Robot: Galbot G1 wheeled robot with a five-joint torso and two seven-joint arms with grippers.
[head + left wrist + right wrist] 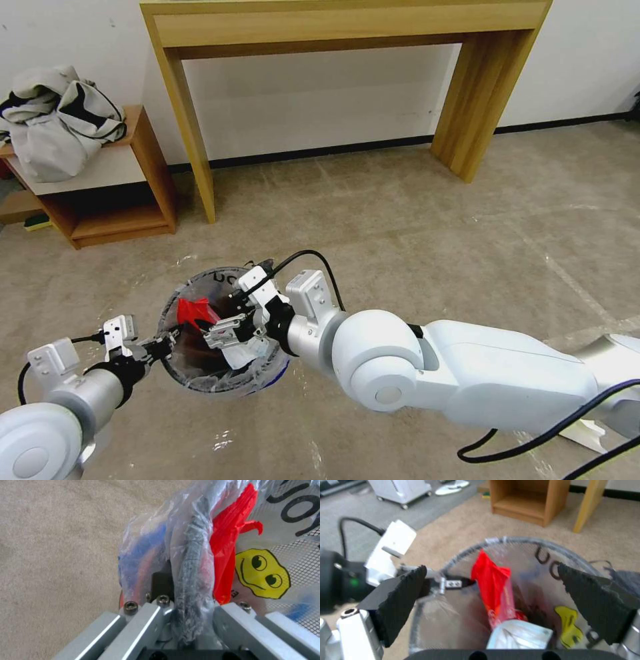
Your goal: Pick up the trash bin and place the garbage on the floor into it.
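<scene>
The trash bin, lined with a clear bag bearing black letters and a yellow face, hangs just above the floor. My left gripper is shut on its near-left rim, bag film pinched with it. My right gripper hovers open over the bin's mouth, its black pads wide apart with nothing between them. Garbage lies inside the bin: a red crumpled wrapper stands against the wall and a white tissue-like piece rests at the bottom. The wrapper also shows beside the left fingers.
A wooden table stands against the far wall. A low wooden shelf with grey clothing is at the far left. Flat white soles lie on the floor near a white wheeled unit.
</scene>
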